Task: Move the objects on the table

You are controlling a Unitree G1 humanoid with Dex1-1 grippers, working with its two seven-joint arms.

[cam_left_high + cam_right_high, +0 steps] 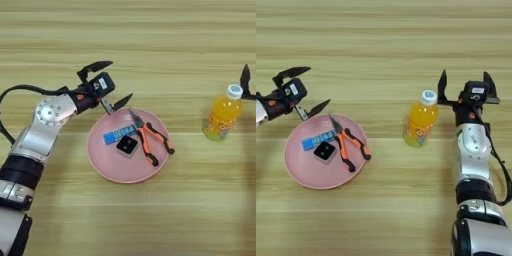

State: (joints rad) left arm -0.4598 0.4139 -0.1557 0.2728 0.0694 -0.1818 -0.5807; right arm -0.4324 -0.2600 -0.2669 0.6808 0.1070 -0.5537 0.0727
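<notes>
A round pink plate lies flat on the wooden table, a little below centre in the left eye view. On it rest three things. A blue tube lies tilted, its right end higher in the picture, in the plate's upper left part. Just below it sits a small black square block, turned at a slight angle. To their right lie needle-nose pliers with orange-and-black handles; the metal tip points to the upper left, and the spread handles reach towards the plate's lower right rim. Well apart, at the right of the frame, a small orange juice bottle with a white cap stands upright on the table.
</notes>
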